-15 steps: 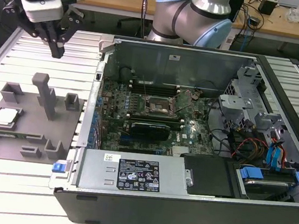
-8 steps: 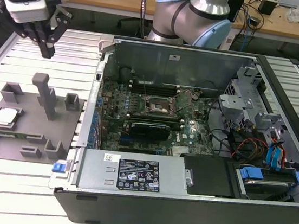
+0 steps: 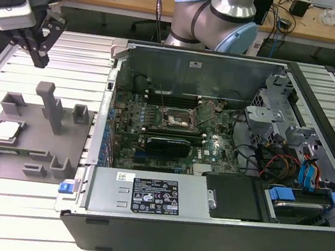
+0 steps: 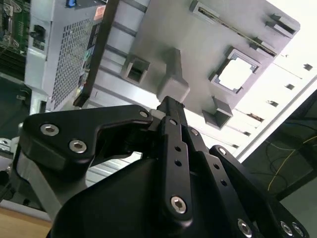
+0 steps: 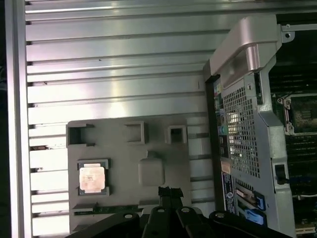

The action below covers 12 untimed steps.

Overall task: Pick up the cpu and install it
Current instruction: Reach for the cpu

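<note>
The cpu is a small square chip with a pale metal top. It lies flat in a square pocket of the grey holder plate at the exterior view's left, beside the open computer case. Both wrist views show the cpu in that pocket. My gripper hangs high above the slatted table, over the plate and well apart from the chip. Its black fingers are shut together with nothing between them. The motherboard's cpu socket sits in the middle of the case.
The holder plate carries a tall grey post and several small blocks. The open case has high walls, a power supply along the front, cables and drive bays at the exterior view's right. The arm's base stands behind the case.
</note>
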Each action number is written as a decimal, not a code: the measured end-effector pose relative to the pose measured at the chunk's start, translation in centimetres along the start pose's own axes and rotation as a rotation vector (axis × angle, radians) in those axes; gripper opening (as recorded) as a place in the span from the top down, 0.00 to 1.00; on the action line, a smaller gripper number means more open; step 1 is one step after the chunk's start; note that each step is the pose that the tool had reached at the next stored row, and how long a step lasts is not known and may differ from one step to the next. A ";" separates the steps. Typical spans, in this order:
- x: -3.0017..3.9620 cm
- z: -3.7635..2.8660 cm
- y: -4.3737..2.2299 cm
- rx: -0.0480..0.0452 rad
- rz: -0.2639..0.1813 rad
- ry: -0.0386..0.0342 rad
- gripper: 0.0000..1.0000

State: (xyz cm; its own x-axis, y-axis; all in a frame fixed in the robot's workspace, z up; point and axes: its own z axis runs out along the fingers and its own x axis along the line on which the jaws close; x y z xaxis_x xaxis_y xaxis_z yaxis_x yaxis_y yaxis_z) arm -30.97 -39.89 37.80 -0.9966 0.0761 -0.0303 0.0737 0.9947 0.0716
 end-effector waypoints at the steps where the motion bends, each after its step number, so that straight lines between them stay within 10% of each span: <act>1: 0.63 0.20 -0.06 0.0000 0.000 -0.0001 0.89; 12: 3.10 1.89 -0.64 0.0000 0.000 -0.0001 0.89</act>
State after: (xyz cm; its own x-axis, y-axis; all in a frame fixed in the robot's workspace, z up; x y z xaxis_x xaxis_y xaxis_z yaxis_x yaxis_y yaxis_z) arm -34.04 -40.16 35.77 -0.9966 0.0761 -0.0303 0.0737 0.9947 0.0716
